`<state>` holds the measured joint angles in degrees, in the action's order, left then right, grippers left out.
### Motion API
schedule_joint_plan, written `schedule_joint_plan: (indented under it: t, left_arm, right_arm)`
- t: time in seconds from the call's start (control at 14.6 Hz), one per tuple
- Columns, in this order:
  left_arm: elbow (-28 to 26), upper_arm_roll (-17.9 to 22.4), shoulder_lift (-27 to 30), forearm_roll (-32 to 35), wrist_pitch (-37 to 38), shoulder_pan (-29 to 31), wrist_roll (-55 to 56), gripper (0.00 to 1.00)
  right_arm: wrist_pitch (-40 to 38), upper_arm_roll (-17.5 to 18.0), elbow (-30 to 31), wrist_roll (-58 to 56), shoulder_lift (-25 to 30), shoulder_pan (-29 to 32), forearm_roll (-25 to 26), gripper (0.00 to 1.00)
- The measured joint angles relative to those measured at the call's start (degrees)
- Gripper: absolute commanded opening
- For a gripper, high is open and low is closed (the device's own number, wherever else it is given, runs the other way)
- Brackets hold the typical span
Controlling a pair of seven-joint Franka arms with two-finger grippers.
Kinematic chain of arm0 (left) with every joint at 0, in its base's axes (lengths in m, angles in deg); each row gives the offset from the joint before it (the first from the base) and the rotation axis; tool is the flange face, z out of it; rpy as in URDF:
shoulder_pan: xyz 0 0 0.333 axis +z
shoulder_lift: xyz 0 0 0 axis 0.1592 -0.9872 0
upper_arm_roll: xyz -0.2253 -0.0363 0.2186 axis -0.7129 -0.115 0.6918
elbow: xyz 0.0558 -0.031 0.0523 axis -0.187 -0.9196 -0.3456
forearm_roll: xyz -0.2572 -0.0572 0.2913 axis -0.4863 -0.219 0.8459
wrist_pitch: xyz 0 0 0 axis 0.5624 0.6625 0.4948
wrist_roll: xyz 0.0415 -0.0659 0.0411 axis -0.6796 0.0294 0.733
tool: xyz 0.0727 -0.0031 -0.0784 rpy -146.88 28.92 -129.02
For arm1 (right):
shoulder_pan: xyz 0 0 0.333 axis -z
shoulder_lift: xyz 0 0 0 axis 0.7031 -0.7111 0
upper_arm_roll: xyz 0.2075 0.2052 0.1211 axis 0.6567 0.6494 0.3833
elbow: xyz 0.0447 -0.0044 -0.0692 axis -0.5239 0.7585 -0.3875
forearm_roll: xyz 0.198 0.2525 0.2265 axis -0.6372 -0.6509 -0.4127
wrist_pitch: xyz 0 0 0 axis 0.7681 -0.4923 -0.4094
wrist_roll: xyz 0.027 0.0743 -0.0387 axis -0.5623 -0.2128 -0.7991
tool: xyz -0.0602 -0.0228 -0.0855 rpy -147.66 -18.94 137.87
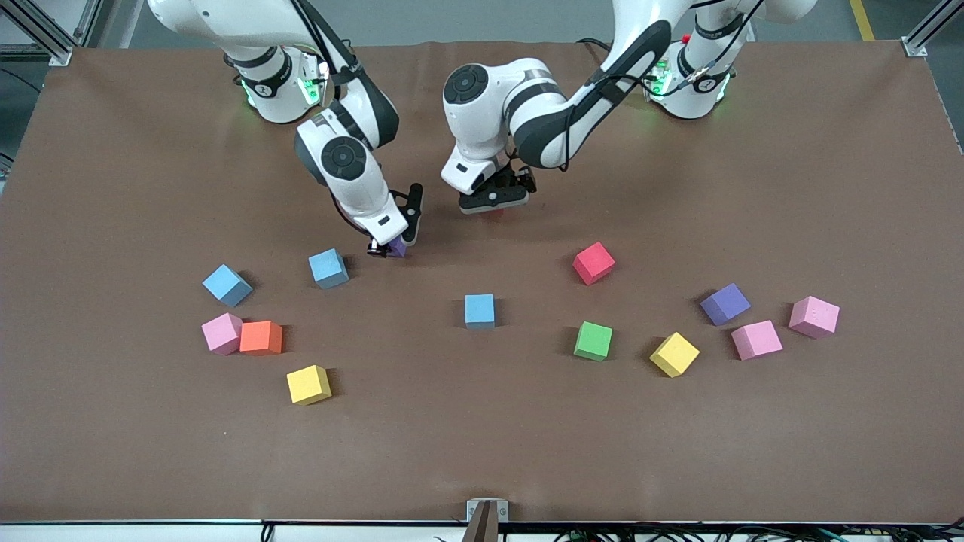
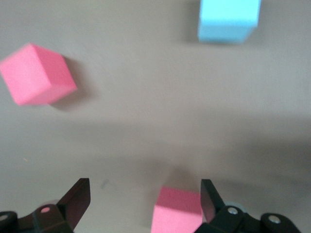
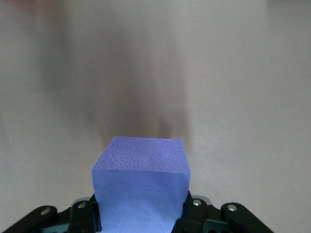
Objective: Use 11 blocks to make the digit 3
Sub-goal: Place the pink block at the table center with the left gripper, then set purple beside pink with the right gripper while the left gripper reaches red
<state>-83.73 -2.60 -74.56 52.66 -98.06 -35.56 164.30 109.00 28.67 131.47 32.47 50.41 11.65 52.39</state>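
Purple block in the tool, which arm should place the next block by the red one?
Probably right: the right tool is shut on a purple block, while the left tool is open over the red block.

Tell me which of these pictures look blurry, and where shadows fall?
Front view: sharp; each cube casts a short soft shadow on the brown table. Left wrist view: fairly sharp, the red blocks and light blue block clear-edged. Right wrist view: the purple block crisp, a dark streaky shadow above it.
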Motion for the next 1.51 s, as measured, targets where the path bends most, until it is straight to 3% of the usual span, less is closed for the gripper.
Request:
schedule_joint_plan:
  t: [0.27,0.62,0.96,1.51]
  left_arm:
    - [5.48,0.14,0.1,0.0,1.7,8.7,-0.3,1.0]
    - [6.39,0.13,0.07,0.0,1.76,17.65,-0.73,1.0]
    - [6.41,0.14,0.03,0.0,1.78,20.75,-3.44,1.0]
    - [6.39,0.18,-1.08,0.0,1.93,23.96,-7.39,1.0]
  right_arm:
    - [0.49,0.02,1.07,-0.01,0.01,-5.23,0.02,0.42]
    - [1.07,0.0,1.56,3.94,0.01,-10.57,0.02,0.42]
    - [2.4,0.02,1.85,8.91,-0.52,-14.79,-0.05,0.42]
    - [3.27,-0.02,0.49,12.04,-2.99,-16.68,-0.06,0.42]
